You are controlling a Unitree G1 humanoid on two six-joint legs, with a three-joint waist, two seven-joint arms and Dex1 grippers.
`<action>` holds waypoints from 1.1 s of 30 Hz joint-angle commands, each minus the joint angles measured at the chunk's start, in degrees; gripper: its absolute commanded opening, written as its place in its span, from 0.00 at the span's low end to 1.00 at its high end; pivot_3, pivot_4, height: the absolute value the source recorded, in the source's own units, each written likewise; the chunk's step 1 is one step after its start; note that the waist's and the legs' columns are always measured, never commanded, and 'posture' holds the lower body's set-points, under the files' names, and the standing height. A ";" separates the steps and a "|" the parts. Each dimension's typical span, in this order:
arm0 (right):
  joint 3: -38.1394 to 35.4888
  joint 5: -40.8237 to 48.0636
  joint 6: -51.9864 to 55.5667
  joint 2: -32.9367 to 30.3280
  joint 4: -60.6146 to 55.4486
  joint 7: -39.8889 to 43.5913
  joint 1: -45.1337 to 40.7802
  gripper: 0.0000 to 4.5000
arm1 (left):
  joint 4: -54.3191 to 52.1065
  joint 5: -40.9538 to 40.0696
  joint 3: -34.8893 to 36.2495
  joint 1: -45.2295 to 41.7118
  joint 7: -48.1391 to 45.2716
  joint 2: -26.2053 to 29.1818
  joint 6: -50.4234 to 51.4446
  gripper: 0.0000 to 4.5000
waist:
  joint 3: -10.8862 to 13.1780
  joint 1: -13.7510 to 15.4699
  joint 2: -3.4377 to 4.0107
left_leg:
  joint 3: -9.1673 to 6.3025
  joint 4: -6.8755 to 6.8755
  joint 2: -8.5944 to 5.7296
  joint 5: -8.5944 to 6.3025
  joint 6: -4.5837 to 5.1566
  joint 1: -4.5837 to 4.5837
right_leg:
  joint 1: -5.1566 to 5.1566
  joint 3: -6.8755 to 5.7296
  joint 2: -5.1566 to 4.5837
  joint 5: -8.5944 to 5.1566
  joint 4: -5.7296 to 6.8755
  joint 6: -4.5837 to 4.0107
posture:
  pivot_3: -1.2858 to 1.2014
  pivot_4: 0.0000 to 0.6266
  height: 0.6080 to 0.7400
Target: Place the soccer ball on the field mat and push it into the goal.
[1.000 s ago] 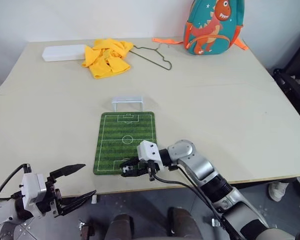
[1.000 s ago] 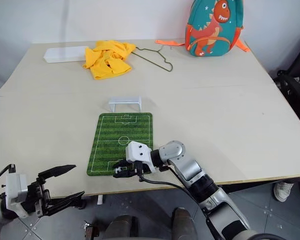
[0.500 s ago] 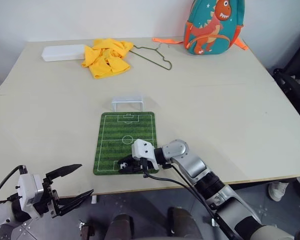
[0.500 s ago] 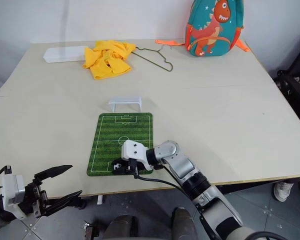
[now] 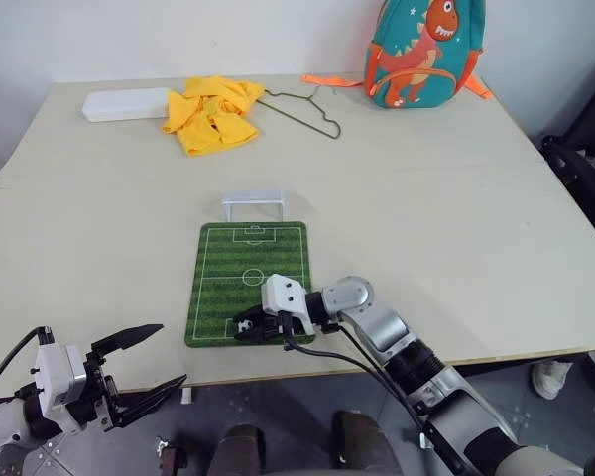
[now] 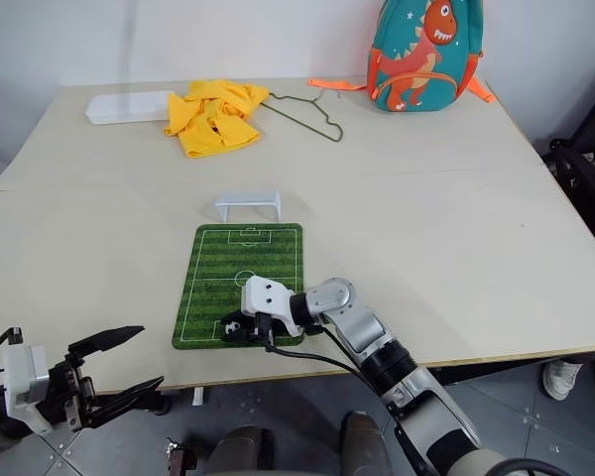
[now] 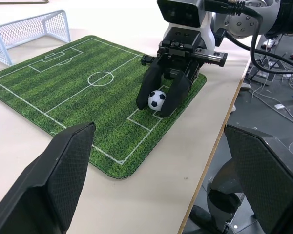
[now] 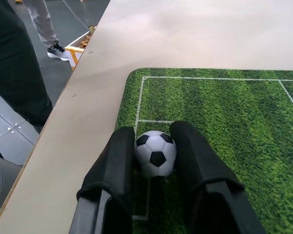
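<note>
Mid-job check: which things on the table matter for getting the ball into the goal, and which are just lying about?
Job:
soccer ball, between the right gripper fingers, on the mat
field mat
goal, at the mat's far end

Lying about:
yellow cloth
wire hanger
long white box
dinosaur backpack

ball (image 8: pixel 155 153): white with black patches
mat (image 5: pixel 248 268): green grass stripes, white pitch lines
goal (image 5: pixel 253 204): white frame, white net
cloth (image 5: pixel 213 112): yellow
backpack (image 5: pixel 423 50): teal, orange dinosaur, orange straps
box (image 5: pixel 127 104): white
table (image 5: pixel 456 198): pale beige
fingers (image 8: pixel 118 170): black
</note>
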 commanded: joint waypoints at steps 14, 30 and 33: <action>-6.25 9.66 -3.29 -1.02 -8.32 5.96 1.11 0.76 | -2.13 -1.69 1.33 1.58 0.01 -1.16 0.29 1.00 | 0.00 0.03 0.00 | 0.00 -0.02 0.00 0.00 0.00 -0.01 | 0.00 0.00 0.00 0.00 -0.01 0.00 | 0.52 0.24 1.00; -13.71 14.48 -5.68 -23.68 -20.78 16.82 15.73 0.02 | 2.47 -1.77 3.09 -0.26 -4.09 1.34 0.26 1.00 | 0.00 0.54 -0.01 | 0.14 -0.01 0.02 -0.11 0.07 0.01 | 0.05 -0.19 -0.05 0.01 -0.29 -0.01 | 0.52 0.24 1.00; -12.91 13.56 -8.44 -22.81 -21.10 15.66 17.47 0.00 | 2.91 -1.76 3.04 -0.78 -4.65 1.77 0.54 1.00 | 0.00 0.45 -0.01 | 0.17 0.01 0.02 -0.11 0.07 0.01 | 0.06 -0.18 -0.05 0.01 -0.47 -0.01 | 0.52 0.24 1.00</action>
